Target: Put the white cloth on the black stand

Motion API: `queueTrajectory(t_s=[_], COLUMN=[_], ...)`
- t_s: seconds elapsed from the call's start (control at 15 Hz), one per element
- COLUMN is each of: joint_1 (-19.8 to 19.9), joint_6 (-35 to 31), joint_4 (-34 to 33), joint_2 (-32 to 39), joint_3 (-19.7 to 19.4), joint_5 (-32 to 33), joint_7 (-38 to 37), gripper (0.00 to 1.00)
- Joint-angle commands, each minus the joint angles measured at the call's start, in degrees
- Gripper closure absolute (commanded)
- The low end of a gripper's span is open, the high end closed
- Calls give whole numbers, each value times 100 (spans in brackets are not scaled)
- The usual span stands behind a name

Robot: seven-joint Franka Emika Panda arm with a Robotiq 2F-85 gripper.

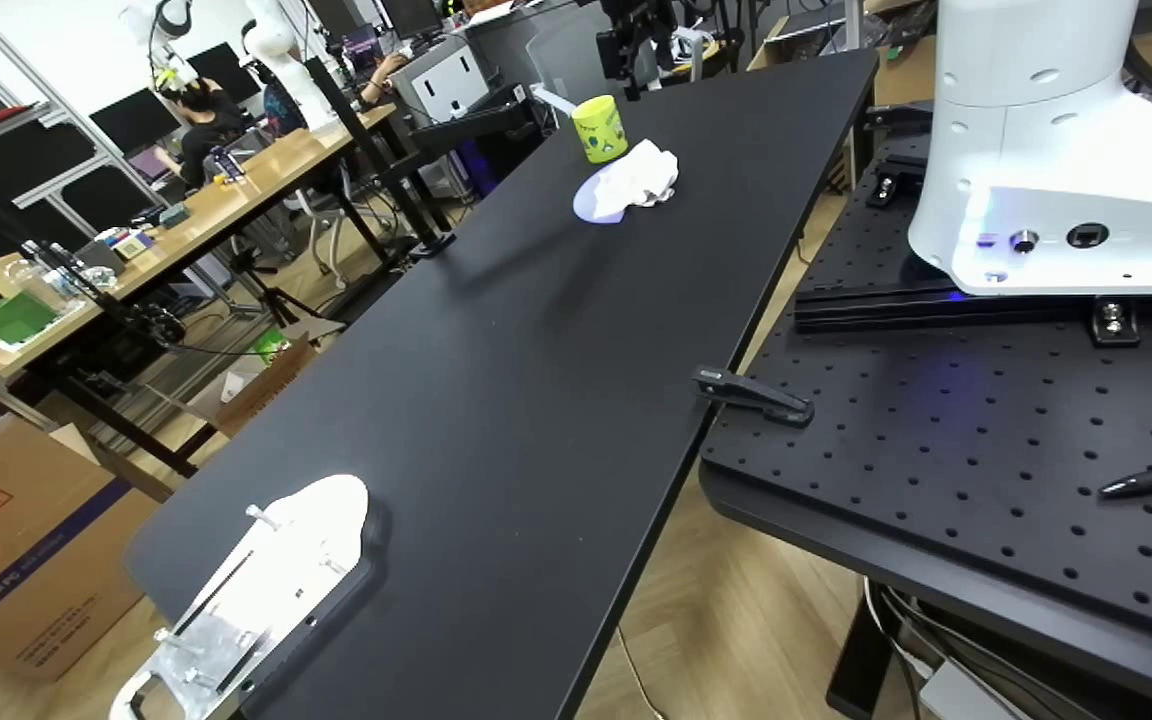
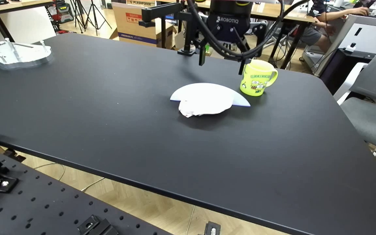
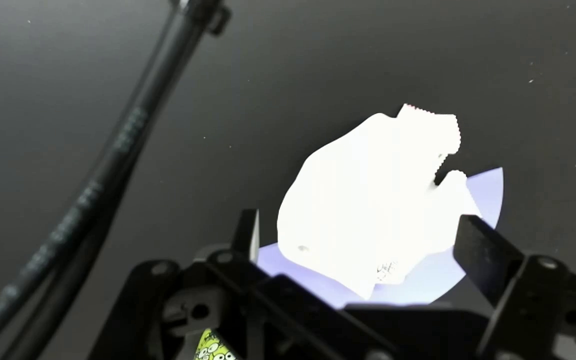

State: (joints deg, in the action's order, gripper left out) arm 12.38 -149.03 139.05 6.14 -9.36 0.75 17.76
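The cloth (image 3: 358, 200) is white with a small dark mark; the half-disc (image 1: 590, 203) is pale lavender. The mug (image 2: 255, 83) is lime yellow, printed with cartoon faces and green lettering. The table (image 2: 109, 98) and gripper (image 2: 221, 67) are black. The box (image 1: 46, 565) is brown with a navy stripe and a red label.

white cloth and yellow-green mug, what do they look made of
White cloth: probably thin fabric, from its crumpled folds and finely toothed edge; overexposure hides its finish. Yellow-green mug: smooth, likely plastic, from its even, bright color and printed cartoons, though glazed ceramic is possible.
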Motion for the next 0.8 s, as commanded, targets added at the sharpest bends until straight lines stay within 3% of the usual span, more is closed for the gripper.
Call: queueTrajectory(t_s=[0.0,0.27,0.73], joint_1=[-33,50,238], joint_6=[-427,-831,-822], joint_4=[41,-162,-742], joint_2=[50,554,1487], joint_3=[-13,72,291], joint_5=[55,-204,-250], joint_7=[-116,130,259], gripper=[0,0,0])
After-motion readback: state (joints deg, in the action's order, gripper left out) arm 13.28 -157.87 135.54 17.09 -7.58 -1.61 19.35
